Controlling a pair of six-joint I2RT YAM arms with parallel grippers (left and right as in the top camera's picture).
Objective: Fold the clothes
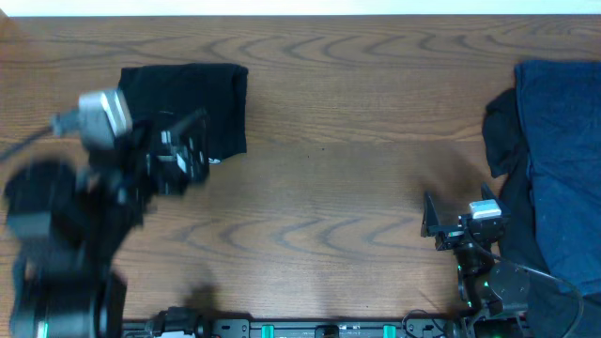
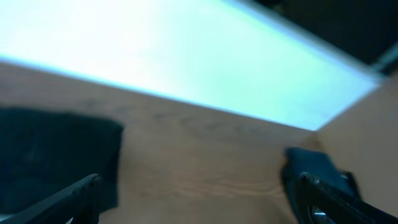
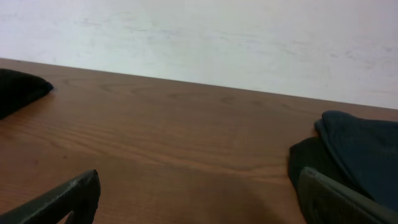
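A folded black garment [image 1: 188, 103] lies at the far left of the table; it also shows in the left wrist view [image 2: 56, 152] and at the left edge of the right wrist view [image 3: 18, 90]. A pile of unfolded clothes lies at the right: a blue garment [image 1: 563, 150] over a black one [image 1: 502, 131], also seen in the right wrist view [image 3: 364, 152]. My left gripper [image 1: 183, 155] is open and empty, hovering at the folded garment's near edge, blurred. My right gripper [image 1: 460, 221] is open and empty just left of the pile.
Bare wooden table [image 1: 338, 188] lies between the two garments. A white wall [image 3: 199, 37] runs behind the table's far edge. The arm bases stand at the near edge.
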